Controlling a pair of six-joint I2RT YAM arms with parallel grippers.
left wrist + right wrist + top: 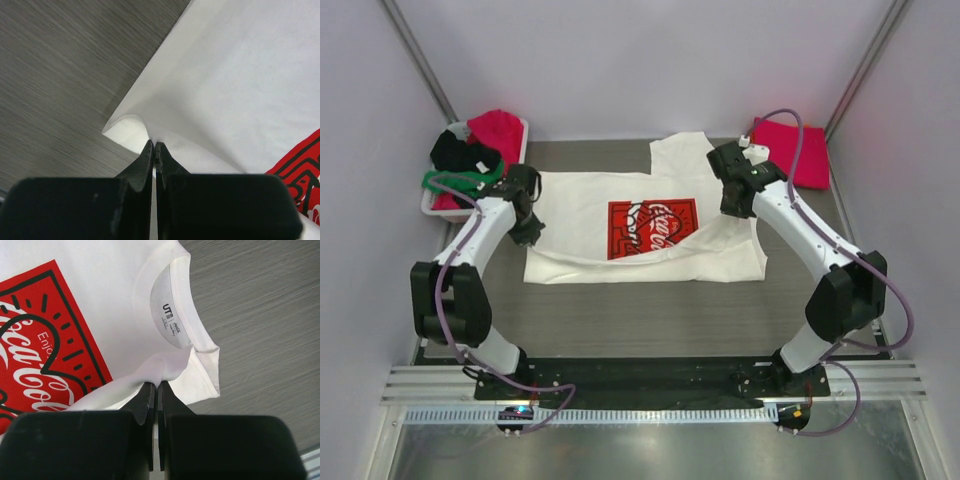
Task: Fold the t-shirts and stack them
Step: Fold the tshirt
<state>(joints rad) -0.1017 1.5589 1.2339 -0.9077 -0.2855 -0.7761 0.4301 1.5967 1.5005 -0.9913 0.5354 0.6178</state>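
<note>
Left gripper [154, 146] pressed together on a hem corner of the cream Coca-Cola t-shirt [575, 215], right gripper [154, 387] pinching cloth with the collar [192, 315] just ahead, shirt lifted in a raised fold between both tips, probably held at both ends for an even lengthwise fold.

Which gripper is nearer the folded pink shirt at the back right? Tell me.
Right. The right gripper holds the white shirt near its collar, close to the pink shirt; the left gripper holds the opposite edge, farther away.
</note>
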